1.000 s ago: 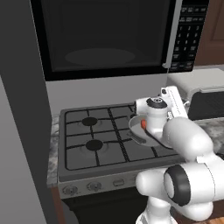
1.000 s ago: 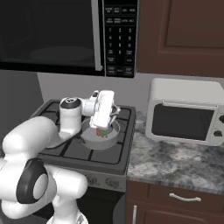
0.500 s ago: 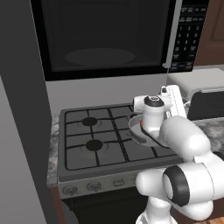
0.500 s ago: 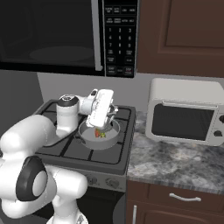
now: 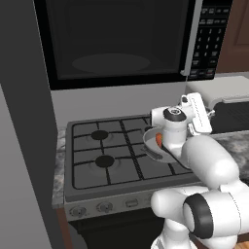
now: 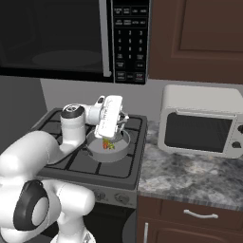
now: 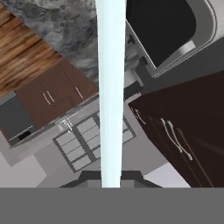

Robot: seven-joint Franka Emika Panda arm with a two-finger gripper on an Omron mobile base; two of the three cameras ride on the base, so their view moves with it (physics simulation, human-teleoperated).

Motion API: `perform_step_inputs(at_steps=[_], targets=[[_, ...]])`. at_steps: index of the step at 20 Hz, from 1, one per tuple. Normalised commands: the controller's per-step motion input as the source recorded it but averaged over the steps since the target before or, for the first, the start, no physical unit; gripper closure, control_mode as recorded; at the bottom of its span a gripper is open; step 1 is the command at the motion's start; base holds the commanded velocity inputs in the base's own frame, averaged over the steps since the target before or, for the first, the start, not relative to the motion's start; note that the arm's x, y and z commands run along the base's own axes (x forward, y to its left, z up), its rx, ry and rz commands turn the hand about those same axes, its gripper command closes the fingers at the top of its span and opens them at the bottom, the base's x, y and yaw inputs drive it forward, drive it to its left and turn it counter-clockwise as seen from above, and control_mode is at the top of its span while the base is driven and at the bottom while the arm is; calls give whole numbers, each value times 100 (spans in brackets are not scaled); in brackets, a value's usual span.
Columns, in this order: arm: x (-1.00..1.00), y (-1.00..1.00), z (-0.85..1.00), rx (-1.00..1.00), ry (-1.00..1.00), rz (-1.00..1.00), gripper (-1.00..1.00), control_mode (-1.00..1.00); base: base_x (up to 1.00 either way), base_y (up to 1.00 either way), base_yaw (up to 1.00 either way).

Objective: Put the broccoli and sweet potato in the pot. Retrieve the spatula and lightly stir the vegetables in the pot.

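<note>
A: Since a second ago the hand has shifted only slightly over the pot (image 6: 110, 151).

B: And the pincer (image 7: 112, 177)?

A: Clamped narrow on the pale spatula (image 7: 112, 87).

B: The vegetables?

A: The sweet potato (image 5: 159, 139) and the broccoli (image 6: 105, 141) lie in the pot on the stove (image 5: 112, 158).

Hand view: pale blue spatula handle (image 7: 111, 87) rising straight from between the fingertips (image 7: 89, 178).
Beyond it lie the grey marble counter, dark cabinet doors (image 7: 183, 127) right, toaster oven (image 7: 170, 30) upper right.
</note>
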Motion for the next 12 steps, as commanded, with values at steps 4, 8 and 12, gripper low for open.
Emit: perform_step_inputs(at_steps=[4, 8, 12], targets=[[1, 0, 0, -9, 8, -4, 100, -100, 0, 0, 0], [22, 18, -5, -14, 14, -7, 100, -100, 0, 0, 0], [40, 40, 0, -12, 6, -8, 100, -100, 0, 0, 0]])
